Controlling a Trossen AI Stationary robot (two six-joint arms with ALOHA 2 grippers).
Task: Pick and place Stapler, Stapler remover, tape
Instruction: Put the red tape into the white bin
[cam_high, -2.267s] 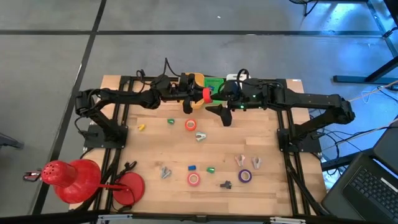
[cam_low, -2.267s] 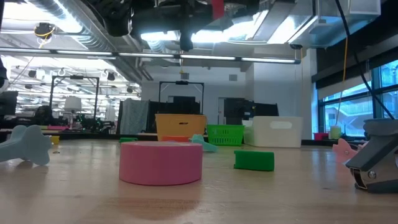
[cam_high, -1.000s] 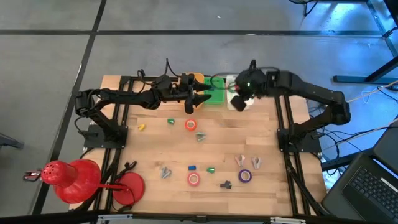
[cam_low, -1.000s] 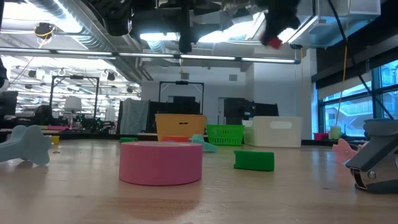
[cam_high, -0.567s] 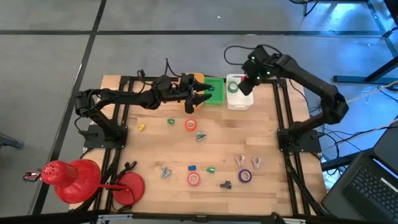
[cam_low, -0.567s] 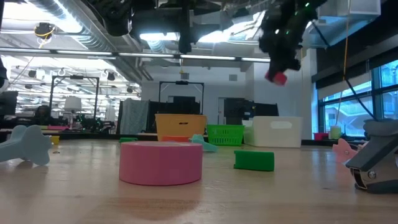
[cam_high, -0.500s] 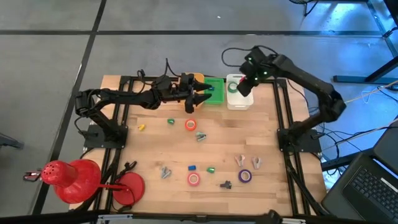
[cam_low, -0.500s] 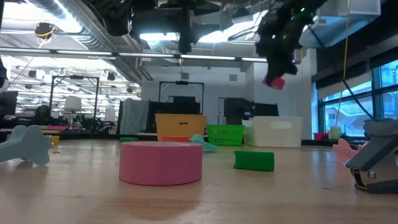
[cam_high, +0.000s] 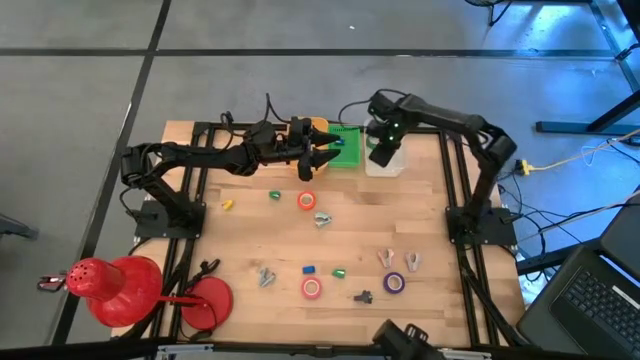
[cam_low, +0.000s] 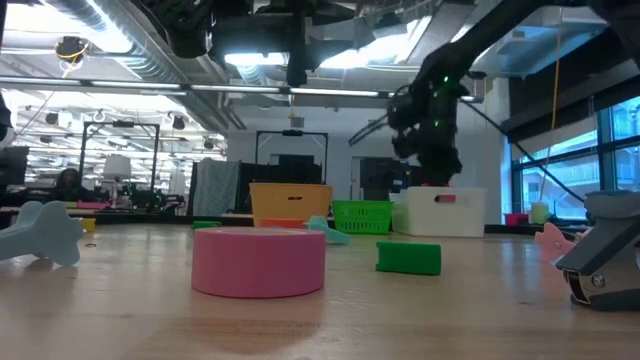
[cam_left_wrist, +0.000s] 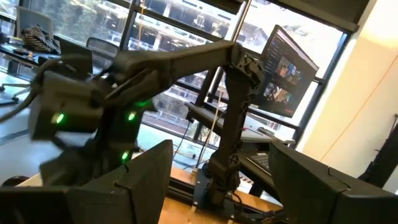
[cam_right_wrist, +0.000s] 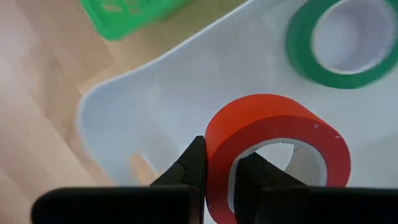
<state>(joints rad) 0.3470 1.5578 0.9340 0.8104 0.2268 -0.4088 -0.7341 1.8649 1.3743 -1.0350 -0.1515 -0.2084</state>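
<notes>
Three loose tape rolls lie on the table (cam_high: 250, 235), and the near end holds most of what is left: a red roll (cam_high: 312, 288) and a purple roll (cam_high: 394, 283), with small blue (cam_high: 309, 270) and green (cam_high: 339, 271) pieces, a dark piece (cam_high: 363, 296) and pale clawed pieces (cam_high: 266, 276) scattered between them. Whether those clawed pieces are staple removers is too small to tell, and no stapler can be made out for certain.

Toward the middle lie a second red roll (cam_high: 306, 200), a grey clawed piece (cam_high: 322, 219), a green bit (cam_high: 274, 195) and a yellow bit (cam_high: 227, 205).

At the far edge stand three bins: yellow (cam_high: 316, 126), green (cam_high: 347, 146) and white (cam_high: 385, 165). The left gripper (cam_high: 318, 158) hovers with its jaws spread and nothing in them, just in front of the yellow and green bins. The right gripper (cam_right_wrist: 214, 165) is down over the white bin, fingers pinching the wall of another red roll (cam_right_wrist: 280, 146) that hangs above the bin floor, not yet let go. One green roll (cam_right_wrist: 345, 40) already lies inside.

By my reckoning the tape sorting is under way: one roll delivered, one about to be, three to fetch, and everything else untouched but for a small blue piece already in the green bin.
</notes>
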